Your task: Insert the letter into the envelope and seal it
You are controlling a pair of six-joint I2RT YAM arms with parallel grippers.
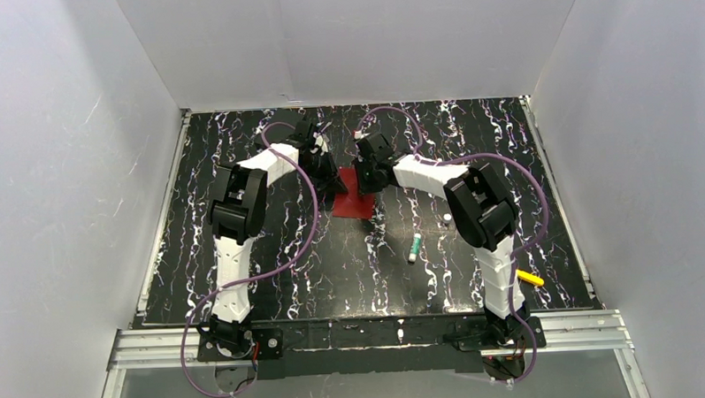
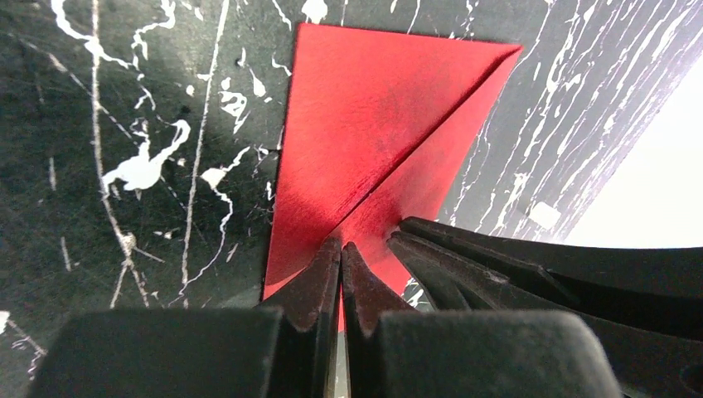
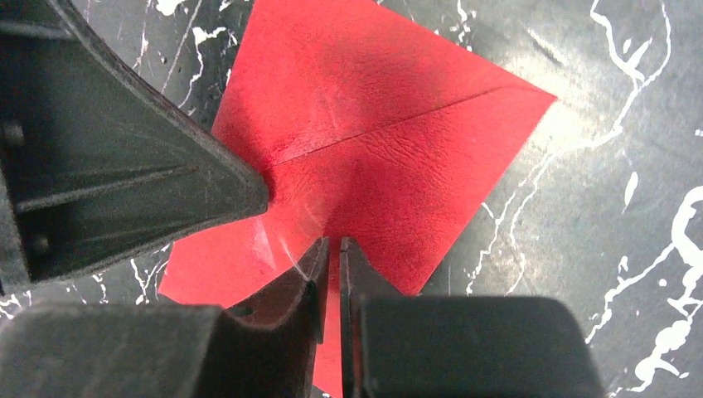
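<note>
the black table (image 1: 200,257), veined with white, fills the floor between pale walls. the left arm (image 1: 236,212) and the right arm (image 1: 480,203) both reach toward its middle, on the far half. the envelope (image 1: 356,201), bright red with diagonal seams showing, lies there between the two wrists. the left gripper (image 2: 341,265) is clenched on top of the envelope, red paper under its closed fingers. the right gripper (image 3: 332,257) is slightly open over the envelope, a strip of red in the thin gap between its fingers. the two meet just beside each other. a green-and-white stick (image 1: 414,247) lies nearer the right arm, well apart from the envelope. a small yellow thing (image 1: 530,278) rests near the right arm's base.
</note>
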